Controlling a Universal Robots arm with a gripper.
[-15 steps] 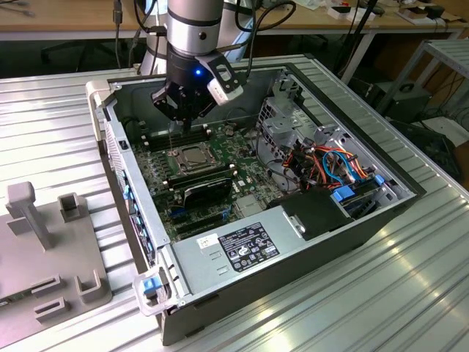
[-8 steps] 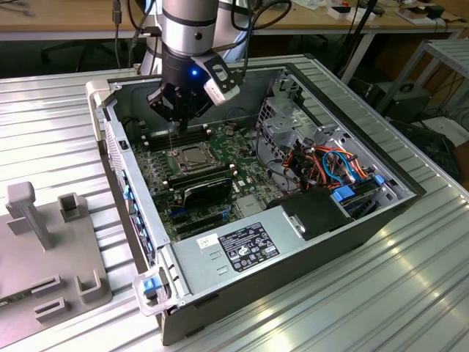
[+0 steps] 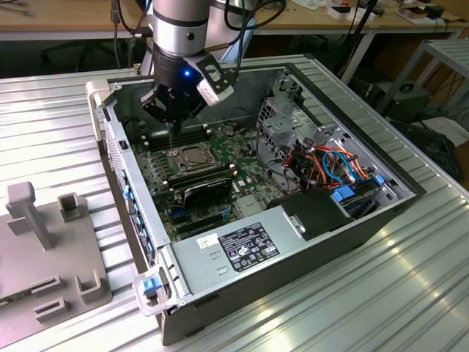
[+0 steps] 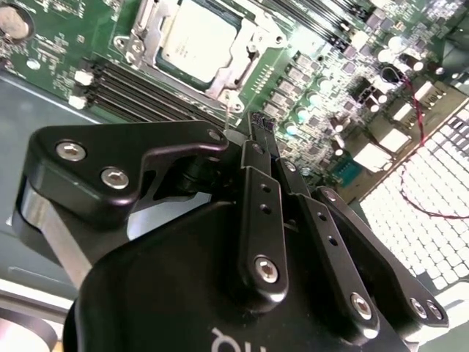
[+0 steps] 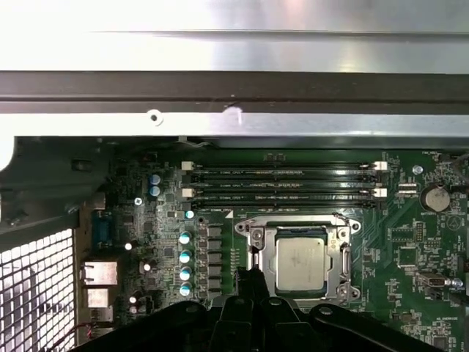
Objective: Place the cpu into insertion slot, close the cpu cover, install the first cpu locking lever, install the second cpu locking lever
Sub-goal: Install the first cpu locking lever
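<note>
Silvery-tan metal marked the cpu (image 5: 300, 264), which lay flat in the insertion slot (image 5: 293, 218) on the green motherboard (image 5: 410, 249). The cpu cover (image 5: 338, 258) lay down around it as a thin frame. We could not tell whether either locking lever was latched.

The gripper (image 5: 253, 279) had its two fingers drawn tight together with nothing between them. In the exterior view it (image 3: 172, 144) hung inside the open computer case (image 3: 293, 271), its tips some way above the board. In both wrist views the tips pointed at the socket's edge on the side facing the row of capacitors (image 5: 185, 255). Whether they touched anything there, we could not see.

We judged the margin small. Tips that narrow, bearing on a thin springy lever, could slip off sideways. On that side they would strike the capacitors or scrape the board, and on the other they would land on the cover frame. The memory slots (image 5: 282, 183) ran close along another side of the socket. Were the chip not sitting square under the cover, any downward load could hurt the contacts beneath, which were hidden from us.
</note>
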